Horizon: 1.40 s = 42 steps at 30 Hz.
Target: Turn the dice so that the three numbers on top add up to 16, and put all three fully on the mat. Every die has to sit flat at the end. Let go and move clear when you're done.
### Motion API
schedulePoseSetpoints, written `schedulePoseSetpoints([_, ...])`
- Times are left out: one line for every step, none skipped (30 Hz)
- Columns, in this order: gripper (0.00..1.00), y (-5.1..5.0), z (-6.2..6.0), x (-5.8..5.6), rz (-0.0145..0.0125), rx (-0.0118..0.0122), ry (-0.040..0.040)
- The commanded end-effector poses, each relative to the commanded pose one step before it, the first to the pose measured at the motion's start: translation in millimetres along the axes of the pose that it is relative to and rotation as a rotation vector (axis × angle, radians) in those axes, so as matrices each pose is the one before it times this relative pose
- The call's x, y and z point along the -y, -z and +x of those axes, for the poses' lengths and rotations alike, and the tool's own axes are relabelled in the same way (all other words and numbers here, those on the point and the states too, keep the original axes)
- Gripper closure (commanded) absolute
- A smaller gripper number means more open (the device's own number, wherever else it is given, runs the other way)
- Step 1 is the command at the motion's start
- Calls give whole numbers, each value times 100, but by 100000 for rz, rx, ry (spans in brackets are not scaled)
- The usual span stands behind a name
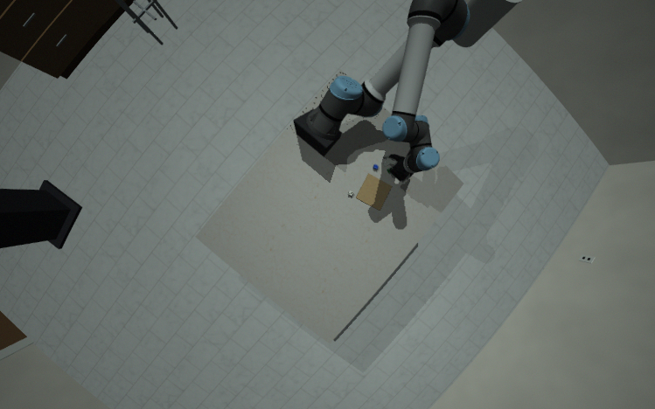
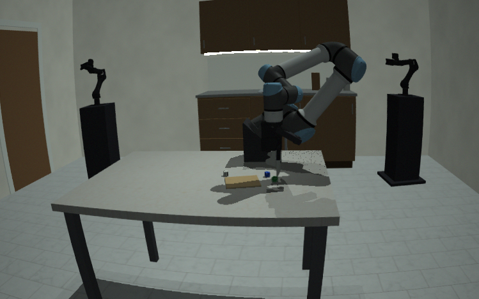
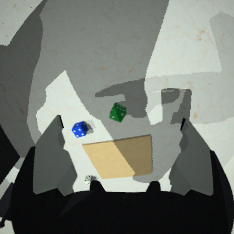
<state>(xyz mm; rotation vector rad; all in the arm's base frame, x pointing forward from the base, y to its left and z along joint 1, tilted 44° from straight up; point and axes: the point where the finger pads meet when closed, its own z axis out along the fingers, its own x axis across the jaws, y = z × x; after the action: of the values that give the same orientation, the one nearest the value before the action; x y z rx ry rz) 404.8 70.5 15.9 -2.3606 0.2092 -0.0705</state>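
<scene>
1. Progress is slim, as I judge it: none of the three dice sits on the mat (image 3: 120, 156) yet, so every placement is left, and the sum of 16 has not been set up as far as I can see

2. My gripper (image 3: 122, 117) hangs over the table (image 2: 158, 193) with its jaws spread wide and nothing between them; the two dark fingers frame the wrist view on either side

3. Green die (image 3: 118, 112) lies on the table just beyond the mat's far edge, between my fingers' line of reach and half in shadow; it looks turned at an angle to the mat

4. Blue die (image 3: 80, 129) rests near the mat's corner, off it, white pips showing (too small for me to count)

5. White die (image 2: 226, 173) stands on the opposite side of the mat from the green one, also off it, its top number unreadable

6. Mat itself is a flat tan rectangle, partly shadowed by my arm
</scene>
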Motion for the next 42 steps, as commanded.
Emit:
schedulePoseSetpoints([0, 31, 32, -13, -31, -83, 18])
schedulePoseSetpoints([0, 0, 0, 0, 0, 0, 0])
schedulePoseSetpoints([0, 0, 0, 0, 0, 0, 0])
schedulePoseSetpoints([0, 0, 0, 0, 0, 0, 0])
schedulePoseSetpoints([0, 0, 0, 0, 0, 0, 0])
schedulePoseSetpoints([0, 0, 0, 0, 0, 0, 0])
schedulePoseSetpoints([0, 0, 0, 0, 0, 0, 0])
schedulePoseSetpoints([0, 0, 0, 0, 0, 0, 0])
schedulePoseSetpoints([0, 2, 0, 0, 0, 0, 0])
schedulePoseSetpoints([0, 16, 0, 0, 0, 0, 0])
schedulePoseSetpoints([0, 41, 0, 0, 0, 0, 0])
schedulePoseSetpoints([0, 75, 0, 0, 0, 0, 0])
schedulePoseSetpoints([0, 116, 0, 0, 0, 0, 0])
schedulePoseSetpoints([0, 162, 0, 0, 0, 0, 0])
schedulePoseSetpoints([0, 211, 0, 0, 0, 0, 0])
schedulePoseSetpoints([0, 263, 0, 0, 0, 0, 0])
schedulePoseSetpoints([0, 315, 0, 0, 0, 0, 0])
schedulePoseSetpoints([0, 365, 0, 0, 0, 0, 0])
schedulePoseSetpoints([0, 414, 0, 0, 0, 0, 0])
schedulePoseSetpoints([0, 460, 0, 0, 0, 0, 0])
schedulePoseSetpoints([0, 0, 0, 0, 0, 0, 0])
schedulePoseSetpoints([0, 0, 0, 0, 0, 0, 0])
schedulePoseSetpoints([0, 502, 0, 0, 0, 0, 0])
schedulePoseSetpoints([0, 540, 0, 0, 0, 0, 0])
schedulePoseSetpoints([0, 571, 0, 0, 0, 0, 0])
schedulePoseSetpoints([0, 596, 0, 0, 0, 0, 0])
schedulePoseSetpoints([0, 613, 0, 0, 0, 0, 0])
schedulePoseSetpoints([0, 622, -1, 1, 0, 0, 0])
schedulePoseSetpoints([0, 624, 1, 0, 0, 0, 0])
schedulePoseSetpoints([0, 615, 0, 0, 0, 0, 0])
schedulePoseSetpoints([0, 598, 0, 0, 0, 0, 0])
schedulePoseSetpoints([0, 572, 0, 0, 0, 0, 0])
schedulePoseSetpoints([0, 538, 0, 0, 0, 0, 0])
schedulePoseSetpoints([0, 495, 0, 0, 0, 0, 0])
schedulePoseSetpoints([0, 446, 0, 0, 0, 0, 0])
schedulePoseSetpoints([0, 391, 0, 0, 0, 0, 0])
schedulePoseSetpoints([0, 331, 0, 0, 0, 0, 0])
schedulePoseSetpoints([0, 0, 0, 0, 0, 0, 0])
schedulePoseSetpoints([0, 0, 0, 0, 0, 0, 0])
schedulePoseSetpoints([0, 270, 0, 0, 0, 0, 0])
schedulePoseSetpoints([0, 209, 0, 0, 0, 0, 0])
schedulePoseSetpoints([0, 151, 0, 0, 0, 0, 0])
